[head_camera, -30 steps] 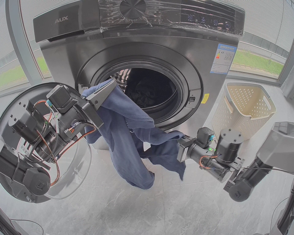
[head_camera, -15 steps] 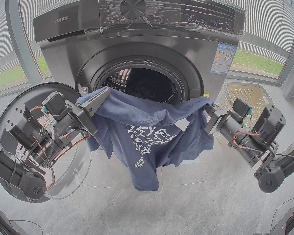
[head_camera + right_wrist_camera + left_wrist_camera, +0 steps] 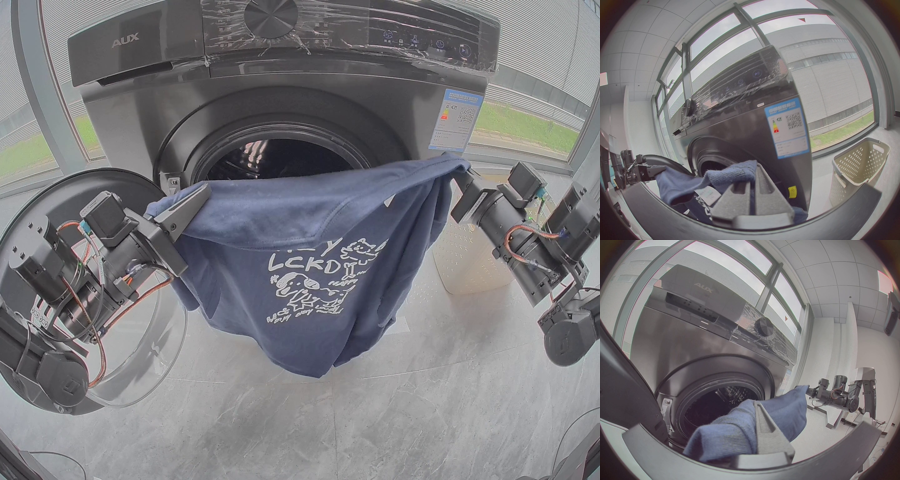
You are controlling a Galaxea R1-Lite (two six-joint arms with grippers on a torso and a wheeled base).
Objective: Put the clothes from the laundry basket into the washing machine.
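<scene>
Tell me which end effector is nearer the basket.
Right. The right end effector grips the shirt close by the basket; the left end effector grips its other end, across the washer opening, far from it.

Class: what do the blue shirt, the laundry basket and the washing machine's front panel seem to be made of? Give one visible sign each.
Blue shirt: soft knit fabric, likely cotton; it drapes.
Laundry basket: matte beige plastic, moulded with perforations.
Front panel: probably painted or brushed metal; smooth grey sheen.

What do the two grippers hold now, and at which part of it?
Both hold one dark blue printed T-shirt: the left gripper pinches its upper edge at one end, the right gripper at the other.
</scene>
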